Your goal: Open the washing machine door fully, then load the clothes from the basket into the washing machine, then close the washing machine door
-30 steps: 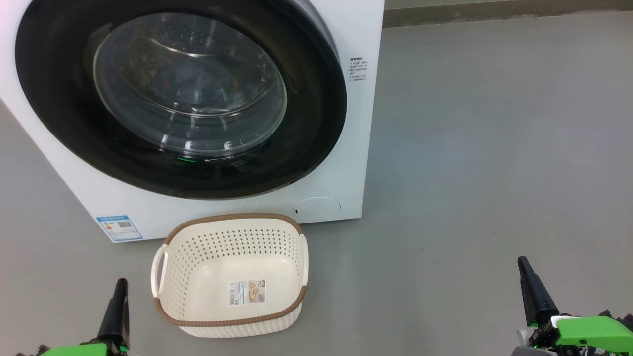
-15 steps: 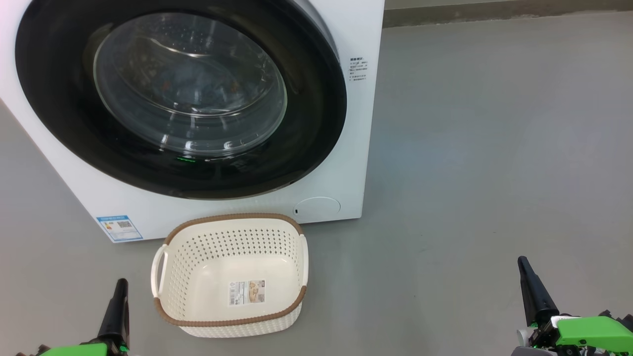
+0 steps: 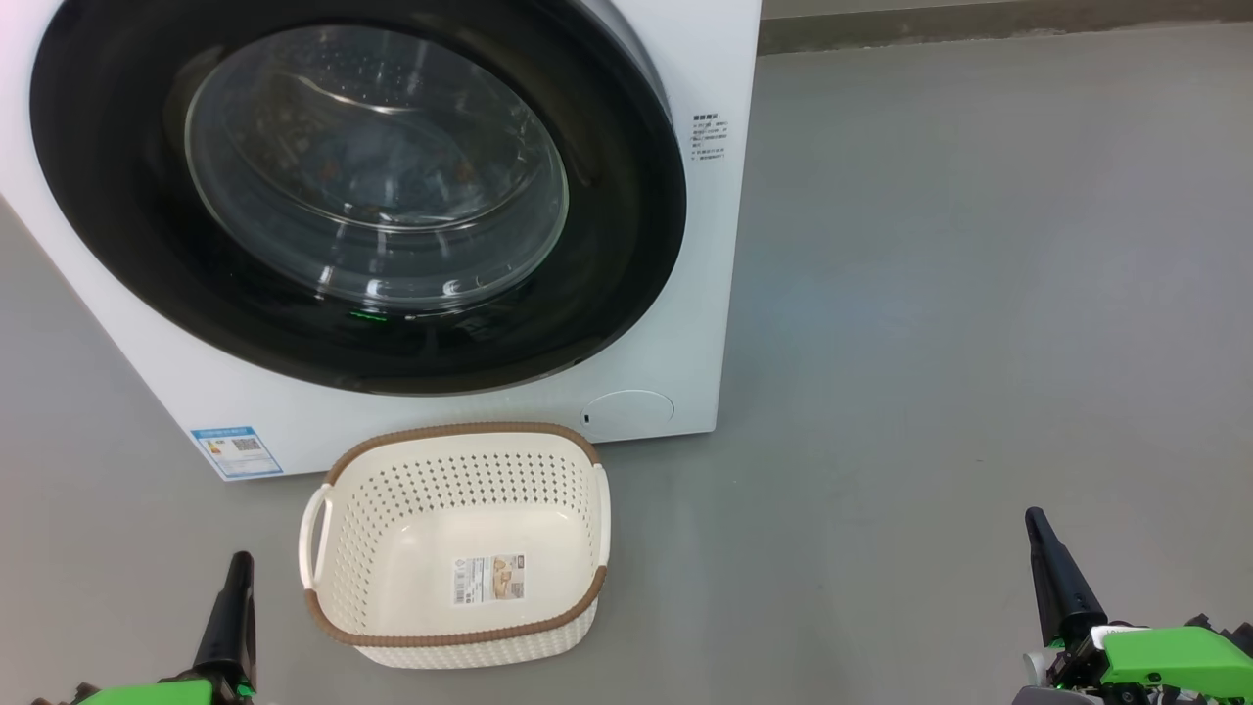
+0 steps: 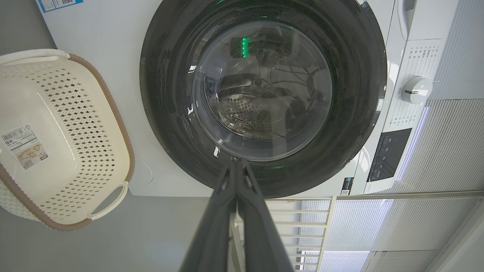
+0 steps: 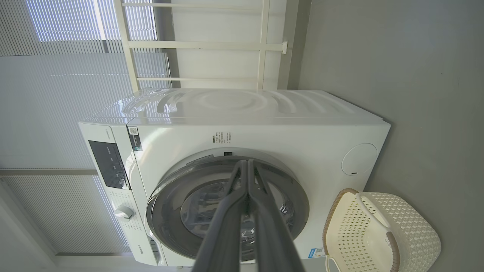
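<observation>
Though the washing machine door looks shut and the empty basket sits on the floor before it, left gripper and right gripper closed empty, we fear an unlatched door swinging open.

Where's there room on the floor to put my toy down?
Biggest bare patch: grey floor right of the white boxy washing machine and the cream perforated plastic basket. Crowded: the narrow strip between basket and machine.
</observation>
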### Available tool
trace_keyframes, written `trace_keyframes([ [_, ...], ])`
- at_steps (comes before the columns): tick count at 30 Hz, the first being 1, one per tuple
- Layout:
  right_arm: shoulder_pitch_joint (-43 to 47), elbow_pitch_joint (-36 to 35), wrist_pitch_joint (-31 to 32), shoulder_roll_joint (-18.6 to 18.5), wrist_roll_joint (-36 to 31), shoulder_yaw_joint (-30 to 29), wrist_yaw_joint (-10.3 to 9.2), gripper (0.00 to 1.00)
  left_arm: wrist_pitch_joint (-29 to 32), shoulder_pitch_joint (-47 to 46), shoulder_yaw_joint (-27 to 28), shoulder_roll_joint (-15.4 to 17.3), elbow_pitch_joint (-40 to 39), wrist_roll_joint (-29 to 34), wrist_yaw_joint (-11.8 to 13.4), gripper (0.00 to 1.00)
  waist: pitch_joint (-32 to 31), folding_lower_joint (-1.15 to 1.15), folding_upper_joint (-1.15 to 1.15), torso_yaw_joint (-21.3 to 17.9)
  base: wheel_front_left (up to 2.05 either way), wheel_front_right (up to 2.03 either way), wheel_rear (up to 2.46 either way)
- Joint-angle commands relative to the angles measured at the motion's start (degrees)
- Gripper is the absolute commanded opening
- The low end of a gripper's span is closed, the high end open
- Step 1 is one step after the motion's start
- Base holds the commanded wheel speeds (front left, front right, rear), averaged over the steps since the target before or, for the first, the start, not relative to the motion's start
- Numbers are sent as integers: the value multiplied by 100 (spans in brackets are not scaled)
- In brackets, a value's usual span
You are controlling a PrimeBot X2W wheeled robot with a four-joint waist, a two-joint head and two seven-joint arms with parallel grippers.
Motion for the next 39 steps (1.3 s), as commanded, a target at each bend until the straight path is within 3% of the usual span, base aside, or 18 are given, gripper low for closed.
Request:
trace_keyframes([
  [1, -253, -140, 38, -25, -12, 124, 9, 0, 18, -232, 185, 87, -109, -20, -66, 0, 0, 0, 0, 0, 0, 0, 0],
  [39, -254, -140, 46, -18, -21, 113, 9, 0, 17, -231, 184, 87, -110, -21, -66, 0, 0, 0, 0, 0, 0, 0, 0],
])
